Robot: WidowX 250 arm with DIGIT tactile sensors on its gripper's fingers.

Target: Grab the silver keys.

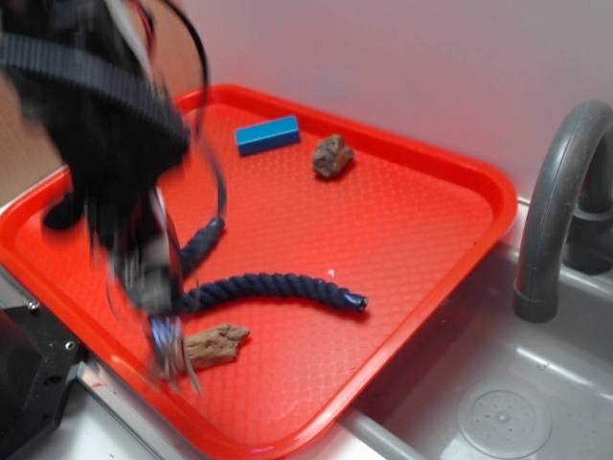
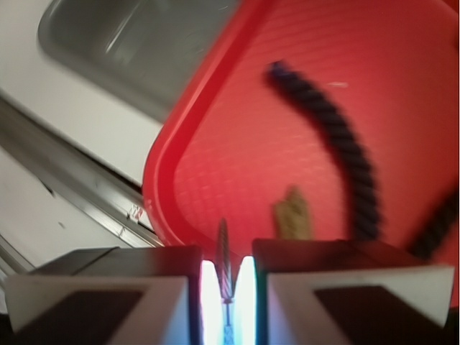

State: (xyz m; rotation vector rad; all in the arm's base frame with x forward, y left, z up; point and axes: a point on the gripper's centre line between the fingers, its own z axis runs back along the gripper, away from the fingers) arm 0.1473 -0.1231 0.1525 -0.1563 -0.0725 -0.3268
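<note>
The silver keys (image 1: pixel 169 347) hang in a blurred bunch below my gripper (image 1: pixel 158 305), over the front-left part of the red tray (image 1: pixel 412 230). In the wrist view a thin key (image 2: pixel 225 260) stands edge-on between the two jaws, which are closed to a narrow slit around it. My gripper (image 2: pixel 226 291) is shut on the keys. The arm is motion-blurred in the exterior view and hides part of the tray's left side.
A brown wood chunk (image 1: pixel 216 345) (image 2: pixel 292 214) lies just right of the keys. A dark blue rope (image 1: pixel 273 287) (image 2: pixel 338 136) curves across the tray. A blue block (image 1: pixel 267 134) and a brown lump (image 1: pixel 331 155) sit at the back. A sink (image 1: pixel 503 417) with a grey faucet (image 1: pixel 560 211) lies right.
</note>
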